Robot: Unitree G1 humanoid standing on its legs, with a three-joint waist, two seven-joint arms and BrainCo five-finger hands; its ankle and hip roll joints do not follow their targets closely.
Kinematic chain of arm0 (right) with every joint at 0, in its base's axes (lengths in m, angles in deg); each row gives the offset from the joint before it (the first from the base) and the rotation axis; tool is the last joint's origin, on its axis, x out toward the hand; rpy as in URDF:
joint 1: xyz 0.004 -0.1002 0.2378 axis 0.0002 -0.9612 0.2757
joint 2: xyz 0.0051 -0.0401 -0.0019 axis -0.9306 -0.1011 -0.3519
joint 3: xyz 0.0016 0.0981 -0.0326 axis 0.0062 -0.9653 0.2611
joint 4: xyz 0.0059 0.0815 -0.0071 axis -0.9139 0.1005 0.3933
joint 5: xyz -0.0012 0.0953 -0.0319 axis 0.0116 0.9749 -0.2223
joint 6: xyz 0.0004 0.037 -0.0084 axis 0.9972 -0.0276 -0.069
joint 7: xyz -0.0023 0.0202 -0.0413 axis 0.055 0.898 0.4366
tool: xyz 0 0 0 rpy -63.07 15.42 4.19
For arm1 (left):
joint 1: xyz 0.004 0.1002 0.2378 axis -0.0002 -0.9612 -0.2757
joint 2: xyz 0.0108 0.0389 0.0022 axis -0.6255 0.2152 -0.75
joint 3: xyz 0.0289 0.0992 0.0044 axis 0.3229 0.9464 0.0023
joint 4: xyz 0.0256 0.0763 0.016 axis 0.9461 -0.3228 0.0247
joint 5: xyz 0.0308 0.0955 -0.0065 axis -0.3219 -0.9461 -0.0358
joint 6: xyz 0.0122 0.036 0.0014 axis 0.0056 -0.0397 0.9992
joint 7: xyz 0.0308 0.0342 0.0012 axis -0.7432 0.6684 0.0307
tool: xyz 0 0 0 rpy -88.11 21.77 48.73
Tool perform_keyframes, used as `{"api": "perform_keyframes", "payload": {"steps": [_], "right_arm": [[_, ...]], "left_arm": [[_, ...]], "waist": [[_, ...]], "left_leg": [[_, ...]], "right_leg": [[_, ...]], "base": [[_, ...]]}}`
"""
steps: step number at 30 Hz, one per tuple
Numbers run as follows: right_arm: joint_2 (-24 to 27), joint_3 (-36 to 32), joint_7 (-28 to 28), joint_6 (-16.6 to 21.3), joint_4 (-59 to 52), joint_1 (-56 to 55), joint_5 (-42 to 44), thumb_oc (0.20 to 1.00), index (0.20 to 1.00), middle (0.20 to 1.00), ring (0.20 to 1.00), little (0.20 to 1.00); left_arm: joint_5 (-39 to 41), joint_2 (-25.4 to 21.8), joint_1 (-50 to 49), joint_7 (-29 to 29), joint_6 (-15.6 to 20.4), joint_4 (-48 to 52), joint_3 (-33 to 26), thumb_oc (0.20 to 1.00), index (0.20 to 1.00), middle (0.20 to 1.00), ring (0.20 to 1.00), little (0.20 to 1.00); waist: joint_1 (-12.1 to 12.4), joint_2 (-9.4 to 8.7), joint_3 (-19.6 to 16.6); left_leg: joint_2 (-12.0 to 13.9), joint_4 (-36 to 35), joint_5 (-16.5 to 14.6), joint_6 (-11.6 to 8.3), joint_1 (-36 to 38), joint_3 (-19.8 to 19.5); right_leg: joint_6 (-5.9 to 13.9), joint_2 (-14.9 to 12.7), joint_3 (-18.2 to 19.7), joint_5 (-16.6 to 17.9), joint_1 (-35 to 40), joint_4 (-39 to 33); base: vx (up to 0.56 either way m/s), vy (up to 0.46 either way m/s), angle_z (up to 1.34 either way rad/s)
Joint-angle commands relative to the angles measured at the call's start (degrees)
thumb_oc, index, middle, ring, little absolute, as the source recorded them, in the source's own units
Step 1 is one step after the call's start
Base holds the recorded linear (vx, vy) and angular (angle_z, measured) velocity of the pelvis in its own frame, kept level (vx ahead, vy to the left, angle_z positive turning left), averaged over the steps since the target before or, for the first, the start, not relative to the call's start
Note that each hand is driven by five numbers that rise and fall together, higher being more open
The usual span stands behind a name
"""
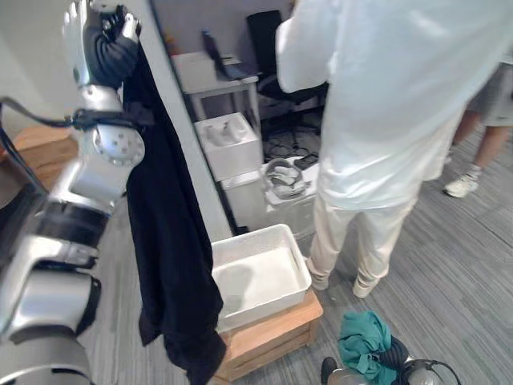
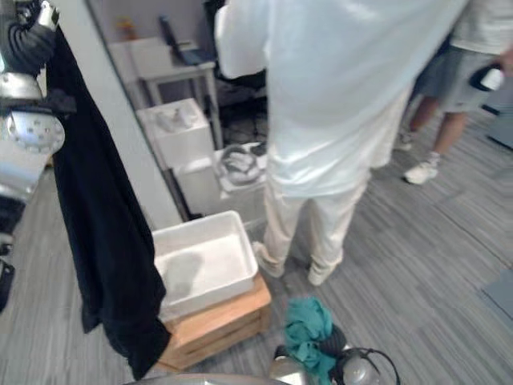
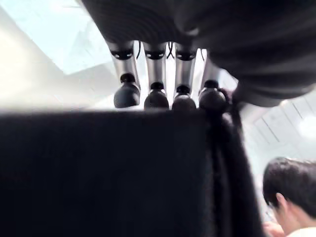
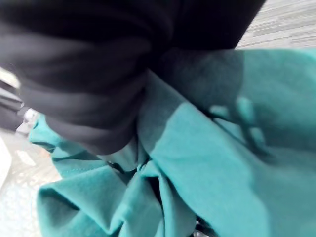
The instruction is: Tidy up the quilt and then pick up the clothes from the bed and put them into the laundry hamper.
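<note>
My left hand point(image 1: 104, 36) is raised high at the upper left, its fingers point(image 3: 155, 96) curled over the top edge of a long black garment point(image 1: 168, 265). The garment hangs straight down, and its hem reaches the near corner of the white laundry hamper point(image 1: 300, 261). The hamper is a shallow white tub that looks empty and rests on a wooden crate point(image 1: 272, 333). Low at the front right, a teal garment point(image 1: 365, 341) is bunched over my right hand point(image 1: 398, 353). The same teal cloth point(image 4: 212, 163) wraps round that hand's dark cover point(image 4: 74, 74).
A person in white clothes point(image 1: 377, 104) stands just behind the hamper with their back to me. A second person point(image 1: 489, 104) stands at the far right. White storage boxes point(image 1: 228, 144), a small desk point(image 1: 204, 76) and a black office chair point(image 1: 268, 40) line the grey partition point(image 1: 188, 144).
</note>
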Motion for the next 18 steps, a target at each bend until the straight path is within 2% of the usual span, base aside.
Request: {"api": "perform_keyframes", "payload": {"steps": [1,9,10,12,14,15,17,18], "right_arm": [[0.41,1.31,0.61,2.08,-1.36,1.87,3.29,0.200,0.200,0.200,0.200,0.200],[-0.66,-0.15,-1.15,0.75,0.14,3.45,4.48,0.200,0.200,0.200,0.200,0.200],[-0.90,-0.32,-1.48,0.31,-0.32,3.96,4.29,0.200,0.200,0.200,0.200,0.200],[-1.73,-0.35,-2.64,-0.52,-1.15,5.87,3.78,0.200,0.200,0.200,0.200,0.200],[-1.99,-0.56,-2.80,-0.78,-1.57,6.14,3.65,0.200,0.200,0.200,0.200,0.200],[-2.84,-0.81,-3.18,-1.17,-2.17,6.51,3.20,0.200,0.200,0.200,0.200,0.200],[-2.98,-0.94,-3.29,-1.47,-2.60,6.44,2.84,0.200,0.200,0.200,0.200,0.200],[-3.64,-1.22,-3.73,-1.79,-2.68,6.70,2.53,0.200,0.200,0.200,0.200,0.200]], "left_arm": [[-3.59,-2.79,8.48,2.29,-0.91,-2.55,-0.63,0.200,0.200,0.200,0.200,0.200],[-2.99,3.08,3.68,0.97,-0.73,1.71,-1.98,0.200,0.200,0.200,0.200,0.200],[-2.77,4.87,0.72,0.68,-0.39,3.58,-3.32,0.200,0.200,0.200,0.200,0.200],[-0.79,11.52,-9.88,-1.04,0.84,10.57,-6.86,0.200,0.200,0.200,0.200,0.200],[-0.64,12.93,-13.21,-1.61,0.89,12.61,-7.82,0.200,0.200,0.200,0.200,0.200],[-0.07,16.85,-20.54,-3.26,1.68,15.00,-8.83,0.200,0.200,0.200,0.200,0.200],[-0.08,17.47,-23.40,-4.07,1.50,16.07,-9.51,0.200,0.200,0.200,0.200,0.200],[1.03,20.79,-29.30,-5.08,1.14,15.53,-10.49,0.200,0.200,0.200,0.200,0.200]], "waist": [[0.30,1.53,1.51],[-0.72,1.09,3.90],[-0.65,1.05,4.63],[-0.02,0.50,7.09],[0.17,0.26,7.65],[0.77,-0.53,9.14],[0.94,-0.76,9.32],[1.60,-1.46,10.35]], "left_leg": [[1.69,0.18,-6.26,-2.03,2.64,1.38],[2.08,0.18,-5.46,-2.22,0.76,2.20],[2.06,0.18,-5.46,-2.14,0.50,2.31],[1.98,0.18,-5.53,-1.87,-0.44,2.38],[2.02,0.18,-5.54,-1.81,-0.83,2.30],[2.13,0.18,-5.39,-1.74,-1.72,2.11],[2.23,0.18,-5.36,-1.70,-2.30,2.06],[2.44,0.18,-5.19,-1.60,-3.49,1.85]], "right_leg": [[6.71,-1.88,-0.92,-10.22,2.78,0.14],[6.51,-2.48,-1.88,-9.68,1.09,0.14],[6.35,-2.64,-1.87,-9.66,0.83,0.14],[6.13,-2.99,-1.70,-9.44,-0.05,0.14],[6.07,-3.02,-1.55,-9.38,-0.59,0.14],[5.99,-3.20,-1.37,-9.21,-1.46,0.14],[5.97,-3.22,-1.25,-9.12,-2.08,0.14],[5.87,-3.27,-1.09,-8.91,-3.14,0.14]], "base": [[0.04,-0.012,-0.23],[-0.02,-0.014,0.03],[-0.05,0.014,0.04],[-0.08,0.011,-0.05],[-0.04,-0.004,-0.04],[-0.05,-0.010,0.02],[-0.06,-0.009,-0.07],[-0.06,-0.007,0.01]]}}
